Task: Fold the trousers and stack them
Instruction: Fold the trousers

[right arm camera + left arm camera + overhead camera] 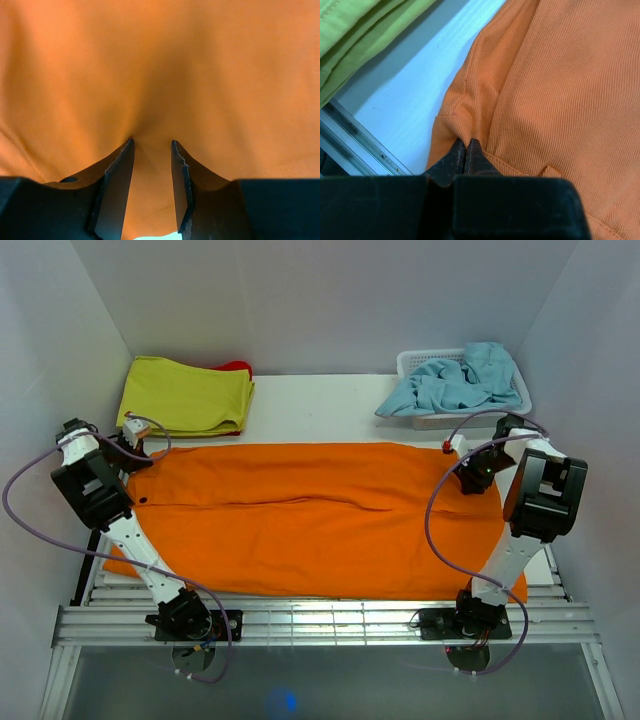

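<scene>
The soft, floppy trousers suit far-edge pinches: left gripper clamps cloth, right gripper straddles a fold, jaws narrowly apart.

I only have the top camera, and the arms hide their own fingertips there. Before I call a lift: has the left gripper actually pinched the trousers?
Observer: Yes. In the left wrist view the left gripper is shut on a small raised ridge of the trousers, right at the fabric's edge.
Operator: And the right one, is it gripping too?
Observer: Not yet. In the right wrist view the right gripper has its jaws apart, with orange cloth puckering up into the gap between them.
</scene>
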You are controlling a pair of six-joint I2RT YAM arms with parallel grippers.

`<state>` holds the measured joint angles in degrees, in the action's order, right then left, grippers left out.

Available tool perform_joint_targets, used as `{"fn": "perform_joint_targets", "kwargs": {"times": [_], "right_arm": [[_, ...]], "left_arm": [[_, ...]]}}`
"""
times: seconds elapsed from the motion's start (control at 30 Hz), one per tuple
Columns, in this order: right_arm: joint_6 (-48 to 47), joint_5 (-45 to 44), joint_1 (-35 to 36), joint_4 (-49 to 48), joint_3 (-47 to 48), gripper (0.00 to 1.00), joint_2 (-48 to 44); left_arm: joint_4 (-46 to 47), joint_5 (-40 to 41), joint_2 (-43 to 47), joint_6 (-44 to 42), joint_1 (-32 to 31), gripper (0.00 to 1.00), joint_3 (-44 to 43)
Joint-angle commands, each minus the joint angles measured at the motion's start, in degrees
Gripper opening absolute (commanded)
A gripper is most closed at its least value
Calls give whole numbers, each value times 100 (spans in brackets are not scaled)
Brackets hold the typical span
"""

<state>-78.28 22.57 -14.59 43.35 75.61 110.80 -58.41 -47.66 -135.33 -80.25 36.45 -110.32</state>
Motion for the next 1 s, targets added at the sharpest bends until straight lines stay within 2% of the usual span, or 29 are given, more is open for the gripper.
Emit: {"fn": "perform_joint_targets", "kwargs": {"times": [0.0,0.03,0.07,0.1,0.2,0.27,0.4,0.6,0.67,0.7,0.77,0.87,0.97], "right_arm": [[-460,-16,-70,1042,-170,43,-356],[-382,71,-96,1061,-74,45,-410],[-285,238,-132,1052,214,50,-437],[-215,352,-158,1052,400,59,-446],[66,635,-272,842,1191,71,-236],[234,687,-299,692,1777,74,123],[436,767,-308,377,2509,73,749],[191,820,-281,68,2906,67,1373],[173,828,-273,68,3117,68,1541],[199,811,-281,-106,3161,73,1671],[278,793,-281,-475,2952,80,1708],[269,697,-273,-1695,2076,87,1568],[-3,609,-264,-1884,2061,87,1803]], "left_arm": [[-408,152,208,-316,-6,0,283],[-399,143,243,-342,-32,0,292],[-399,143,261,-369,-41,0,301],[-390,143,287,-404,-85,0,318],[-364,213,393,-562,-181,0,450],[-294,257,472,-641,-234,0,538],[-180,353,534,-668,-313,0,670],[-153,424,578,-711,-331,0,705],[-153,485,604,-764,-331,0,784],[-101,486,621,-756,-331,0,828],[-22,468,709,-738,-331,0,1003],[172,486,876,-747,-331,0,1293],[216,503,903,-755,-331,0,1347]]}}
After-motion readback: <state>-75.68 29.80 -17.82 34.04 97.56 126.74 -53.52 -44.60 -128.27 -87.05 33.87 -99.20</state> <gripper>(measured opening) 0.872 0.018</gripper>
